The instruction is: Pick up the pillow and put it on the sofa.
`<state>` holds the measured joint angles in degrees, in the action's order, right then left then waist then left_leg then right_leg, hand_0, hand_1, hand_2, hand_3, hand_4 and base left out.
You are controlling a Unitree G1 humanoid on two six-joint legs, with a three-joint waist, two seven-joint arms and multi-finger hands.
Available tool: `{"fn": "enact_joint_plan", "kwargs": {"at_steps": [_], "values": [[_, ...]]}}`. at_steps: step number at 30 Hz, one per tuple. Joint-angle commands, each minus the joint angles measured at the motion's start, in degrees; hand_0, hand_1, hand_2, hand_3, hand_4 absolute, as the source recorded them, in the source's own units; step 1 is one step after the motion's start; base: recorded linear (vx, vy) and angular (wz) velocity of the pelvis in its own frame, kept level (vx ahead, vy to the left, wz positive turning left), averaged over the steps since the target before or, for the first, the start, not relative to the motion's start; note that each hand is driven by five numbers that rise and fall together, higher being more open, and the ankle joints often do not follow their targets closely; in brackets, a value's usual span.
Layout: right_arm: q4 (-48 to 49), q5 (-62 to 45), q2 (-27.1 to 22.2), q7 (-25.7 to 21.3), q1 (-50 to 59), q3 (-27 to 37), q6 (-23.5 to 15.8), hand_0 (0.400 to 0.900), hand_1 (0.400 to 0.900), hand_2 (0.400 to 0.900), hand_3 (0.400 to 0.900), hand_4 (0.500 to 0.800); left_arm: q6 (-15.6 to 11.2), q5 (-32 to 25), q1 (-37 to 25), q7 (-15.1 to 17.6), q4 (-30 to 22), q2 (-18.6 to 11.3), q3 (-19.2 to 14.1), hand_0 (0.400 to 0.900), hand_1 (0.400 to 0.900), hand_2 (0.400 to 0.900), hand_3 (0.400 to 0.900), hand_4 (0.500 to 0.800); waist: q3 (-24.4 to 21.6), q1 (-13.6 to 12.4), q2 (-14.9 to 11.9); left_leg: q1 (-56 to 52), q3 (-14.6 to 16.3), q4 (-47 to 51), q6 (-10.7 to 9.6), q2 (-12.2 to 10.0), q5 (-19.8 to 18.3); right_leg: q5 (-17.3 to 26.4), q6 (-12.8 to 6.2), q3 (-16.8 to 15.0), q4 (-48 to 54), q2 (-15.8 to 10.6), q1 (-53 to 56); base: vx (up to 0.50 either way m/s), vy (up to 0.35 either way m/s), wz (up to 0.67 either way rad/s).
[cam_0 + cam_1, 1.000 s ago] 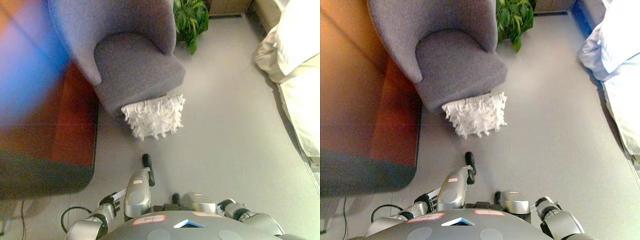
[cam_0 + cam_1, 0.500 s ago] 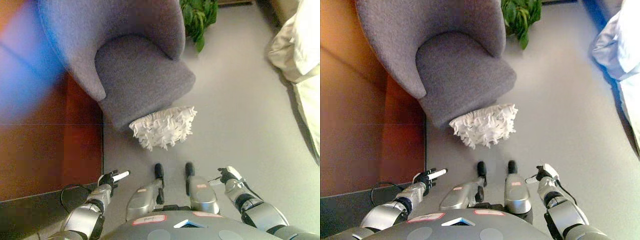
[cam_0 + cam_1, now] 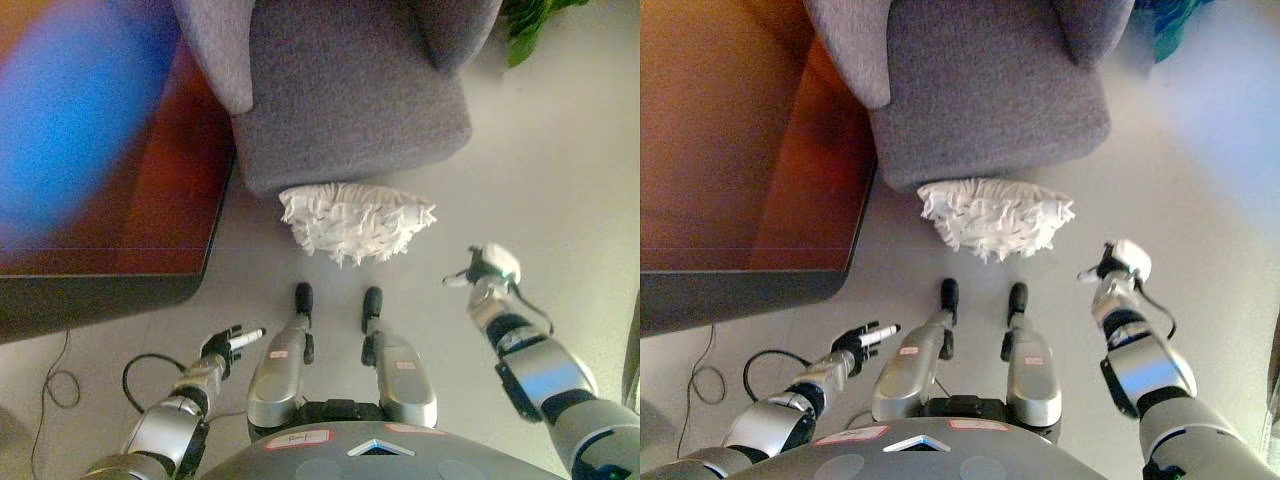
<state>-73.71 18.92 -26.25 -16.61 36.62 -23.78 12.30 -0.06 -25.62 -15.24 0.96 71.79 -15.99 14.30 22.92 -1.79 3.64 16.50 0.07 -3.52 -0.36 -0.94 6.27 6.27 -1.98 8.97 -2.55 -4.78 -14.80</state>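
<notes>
A white shaggy pillow [image 3: 355, 220] lies on the grey floor, touching the front base of the grey armchair-style sofa [image 3: 350, 90]. The sofa's seat is bare. My right hand [image 3: 485, 268] hangs above the floor just right of the pillow and slightly nearer to me, apart from it, fingers relaxed and pointing left. My left hand [image 3: 862, 340] is low at the lower left, well short of the pillow, with its fingers straight and holding nothing.
A raised piece of dark red-brown furniture [image 3: 740, 150] with a dark grey side stands left of the sofa. Green plant leaves [image 3: 530, 20] show at the top right corner. Bare grey floor lies right of the pillow.
The camera has moved closer, so sofa and pillow fill more of the view. My right arm has reached forward to beside the pillow. The left hand stays low at the left.
</notes>
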Motion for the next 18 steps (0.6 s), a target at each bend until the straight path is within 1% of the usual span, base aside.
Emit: {"fn": "enact_joint_plan", "kwargs": {"at_steps": [1,3,5,8,9,11,13,18], "values": [[-1.23,3.67,-5.05,1.85,6.08,-4.25,1.77,0.9,0.9,0.9,0.9,0.8,0.02,-3.34,-3.3,0.47,0.58,-4.24,1.19,0.9,0.9,0.9,0.9,0.8,1.89,-1.14,2.06,2.22,-0.28,-1.99,-0.18,1.18,-1.72,-5.36,-3.24,-2.36,-10.05,-3.21,-3.69,-0.08,-0.087,0.07],[-1.54,3.66,-6.36,3.48,9.09,-5.32,2.22,0.9,0.9,0.9,0.9,0.8,-0.28,-4.95,-4.25,0.01,0.29,-4.63,1.45,0.9,0.9,0.9,0.9,0.8,2.89,-1.45,2.6,3.97,-0.44,-2.72,-0.2,1.39,-1.52,-5.69,-2.97,-2.24,-10.89,-3.09,-5.22,-0.08,-0.067,0.05],[-1.76,2.8,-7.91,6.56,12.76,-6.85,3.05,0.9,0.9,0.9,0.9,0.8,-0.8,-6.83,-5.15,-0.44,-0.43,-5.06,1.52,0.9,0.9,0.9,0.9,0.8,4.11,-1.81,3.6,7.28,-0.11,-5.11,-0.38,1.02,-1.42,-8.09,-1.71,-2.22,-15.2,-1.69,-8.17,-0.09,-0.037,0.04],[-2.77,1.26,-9.36,9.23,16.27,-8.05,3.96,0.9,0.9,0.9,0.9,0.8,-0.85,-10.0,-6.02,-0.02,-1.85,-5.32,2.24,0.9,0.9,0.9,0.9,0.8,5.67,-2.58,5.09,11.69,-0.78,-7.89,-0.85,1.0,-0.88,-10.51,-0.44,-1.33,-20.34,-1.06,-12.13,-0.07,-0.044,0.12],[-2.93,0.88,-9.64,9.48,16.88,-8.28,4.15,0.9,0.9,0.9,0.9,0.8,-0.72,-10.36,-6.15,-0.14,-2.04,-5.4,2.28,0.9,0.9,0.9,0.9,0.8,5.92,-2.68,5.44,12.31,-0.89,-8.32,-0.91,1.01,-0.82,-10.96,-0.23,-1.26,-21.09,-1.03,-12.72,-0.06,-0.02,0.17],[-3.33,0.12,-10.68,9.51,19.16,-8.6,4.44,0.9,0.9,0.9,0.9,0.8,-0.36,-12.51,-6.32,-0.01,-3.69,-5.46,2.96,0.9,0.9,0.9,0.9,0.8,6.87,-2.95,6.96,15.24,-1.19,-9.95,-1.03,1.2,-0.39,-11.93,0.44,-1.02,-23.73,-1.39,-15.77,-0.05,-0.011,0.16],[-3.23,-0.09,-11.75,9.74,21.0,-9.23,4.21,0.9,0.9,0.9,0.9,0.8,-0.22,-14.28,-5.91,0.16,-5.15,-5.41,3.19,0.9,0.9,0.9,0.9,0.8,6.87,-3.03,7.97,17.87,-1.38,-11.21,-0.95,1.65,-0.45,-12.74,0.79,-0.91,-25.77,-2.0,-18.85,-0.04,0.008,0.11],[-2.87,0.57,-14.79,10.29,25.75,-10.39,4.13,0.9,0.9,0.9,0.9,0.8,0.27,-20.0,-4.08,1.4,-8.96,-5.28,3.84,0.9,0.9,0.9,0.9,0.8,6.87,-3.41,10.78,23.73,-1.36,-13.38,-0.72,1.72,0.17,-13.69,1.38,-1.84,-29.91,-2.48,-26.23,-0.03,0.026,0.05]]}}
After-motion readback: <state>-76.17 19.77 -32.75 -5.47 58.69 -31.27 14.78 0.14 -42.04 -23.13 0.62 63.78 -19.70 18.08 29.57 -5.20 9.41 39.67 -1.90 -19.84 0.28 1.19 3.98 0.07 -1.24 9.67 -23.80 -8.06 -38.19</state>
